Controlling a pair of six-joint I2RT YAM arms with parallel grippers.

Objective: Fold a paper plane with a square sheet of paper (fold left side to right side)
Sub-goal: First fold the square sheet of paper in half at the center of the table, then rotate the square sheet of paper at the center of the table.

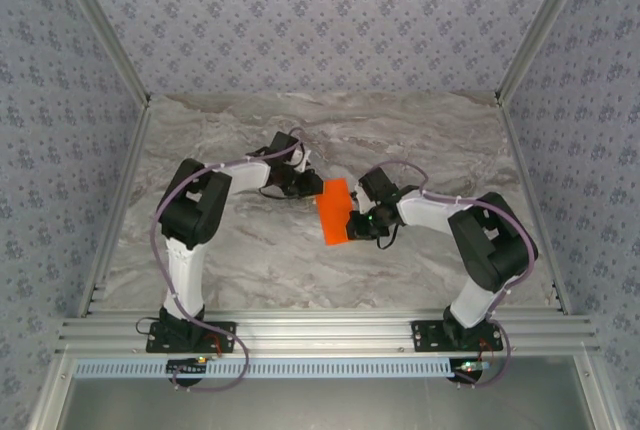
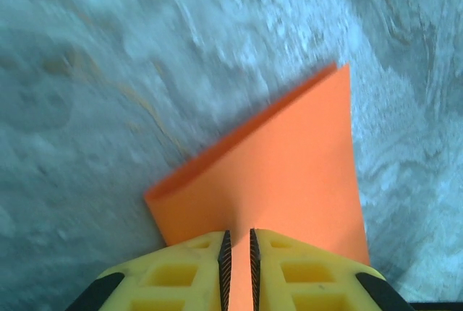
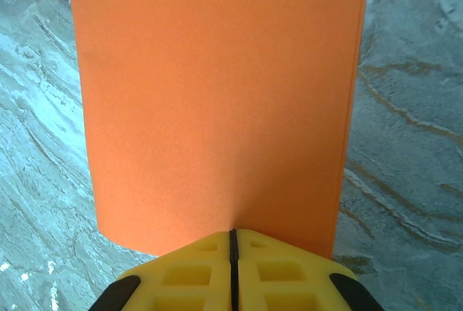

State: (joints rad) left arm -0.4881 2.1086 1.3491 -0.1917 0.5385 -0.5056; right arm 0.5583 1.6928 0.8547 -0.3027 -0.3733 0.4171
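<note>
Square sheet of paper (image 1: 333,212): lying at table (image 1: 250,260) centre, doubled to a narrow strip, long axis far-to-near | left gripper (image 1: 312,186): at strip's far-left corner, jaws part open, not holding it | right gripper (image 1: 357,220): at right edge, jaws clamped on it | both equally near.

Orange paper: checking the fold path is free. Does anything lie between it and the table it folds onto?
Nothing visible does. The orange paper lies directly on the marble table.
</note>
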